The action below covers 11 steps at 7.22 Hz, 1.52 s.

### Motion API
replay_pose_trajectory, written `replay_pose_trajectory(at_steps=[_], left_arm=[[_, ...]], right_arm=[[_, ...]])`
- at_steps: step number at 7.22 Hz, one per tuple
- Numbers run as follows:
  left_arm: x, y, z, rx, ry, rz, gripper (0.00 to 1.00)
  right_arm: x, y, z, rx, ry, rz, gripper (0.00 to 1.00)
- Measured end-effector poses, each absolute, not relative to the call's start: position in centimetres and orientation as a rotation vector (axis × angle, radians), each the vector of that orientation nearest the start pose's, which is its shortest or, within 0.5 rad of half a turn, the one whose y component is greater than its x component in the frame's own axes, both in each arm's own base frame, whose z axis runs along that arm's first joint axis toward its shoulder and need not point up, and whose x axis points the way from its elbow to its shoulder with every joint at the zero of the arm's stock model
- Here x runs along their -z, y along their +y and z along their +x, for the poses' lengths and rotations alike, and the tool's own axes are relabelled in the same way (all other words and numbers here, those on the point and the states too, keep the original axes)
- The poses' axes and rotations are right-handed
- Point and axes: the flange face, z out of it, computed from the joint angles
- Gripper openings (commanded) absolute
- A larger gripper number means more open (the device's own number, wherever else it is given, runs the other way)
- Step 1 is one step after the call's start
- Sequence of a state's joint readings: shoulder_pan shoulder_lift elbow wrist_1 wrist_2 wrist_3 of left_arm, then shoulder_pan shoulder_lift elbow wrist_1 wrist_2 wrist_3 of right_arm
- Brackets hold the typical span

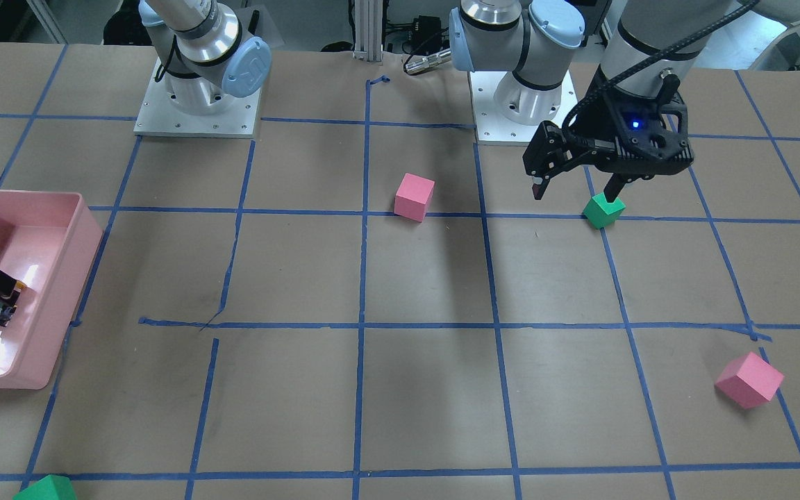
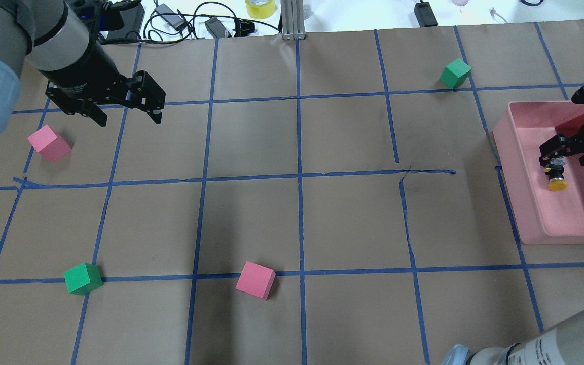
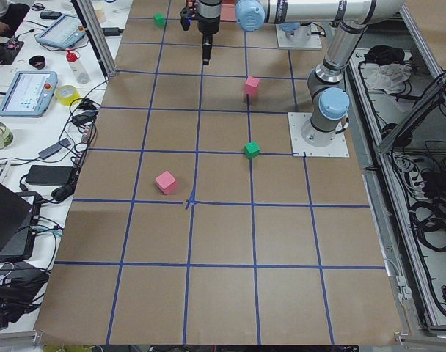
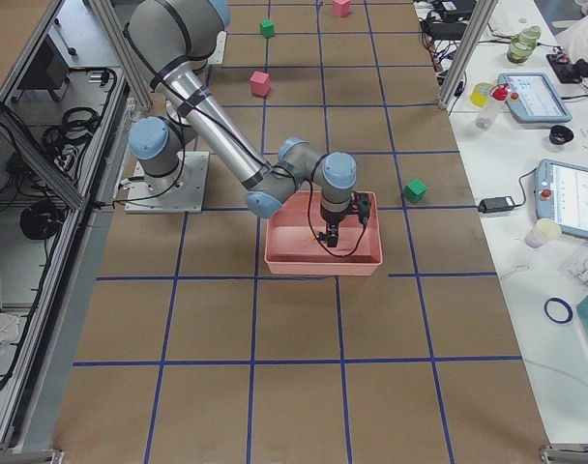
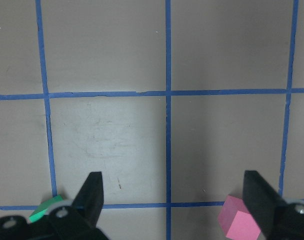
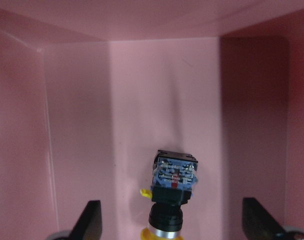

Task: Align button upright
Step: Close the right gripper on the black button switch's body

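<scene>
Finds the fingers (image 6: 92, 222) of the right gripper (image 6: 172, 205) spread wide and gripping nothing, one on each side of the button (image 6: 174, 192) and clear of it. Sees that button lying on its side on the floor of the pink bin (image 2: 517, 192), yellow cap toward the wrist, silvery-blue base block pointing away. Sees the right gripper low inside the bin, at the right end of the table (image 2: 348, 228). Finds the left gripper (image 5: 172, 190) spread just as wide and empty, hanging above blue tape lines (image 5: 168, 92), with a green cube (image 5: 44, 209) beside one finger and a pink cube (image 5: 237, 222) beside the other in its wrist view. Counts a second pink cube (image 2: 255, 280) and a second green cube (image 2: 455, 73) elsewhere, well apart.
</scene>
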<state>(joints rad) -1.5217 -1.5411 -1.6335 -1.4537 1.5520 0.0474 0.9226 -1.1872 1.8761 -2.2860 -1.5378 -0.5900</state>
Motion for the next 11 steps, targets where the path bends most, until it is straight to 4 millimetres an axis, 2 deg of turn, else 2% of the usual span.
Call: replay_pose_trajectory(at_steps=[6,7,8,9,10,11], left_arm=[[-48.4,-49.3,-11.2,0.136,3.161,-0.002,1.00],[-48.3,-49.4,-11.2,0.134,3.162,-0.003,1.00],[-48.0,-49.4,-11.1,0.122,3.163,0.004,1.00],[-47.8,-49.3,-11.2,0.113,3.163,0.030,1.00],[-47.7,-49.3,-11.2,0.112,3.159,0.059,1.00],[-47.6,-49.3,-11.1,0.115,3.153,0.076,1.00]], right_arm=[[-17.9,-52.2,-22.4,0.058,3.123,0.024,1.00],[-17.6,-52.2,-22.4,0.051,3.121,-0.010,0.91],[-17.4,-52.2,-22.4,0.049,3.119,-0.033,0.62],[-17.4,-52.3,-22.5,0.049,3.121,-0.044,0.27],[-17.4,-52.3,-22.5,0.046,3.125,-0.052,0.00],[-17.6,-52.3,-22.6,0.046,3.129,-0.056,0.00]])
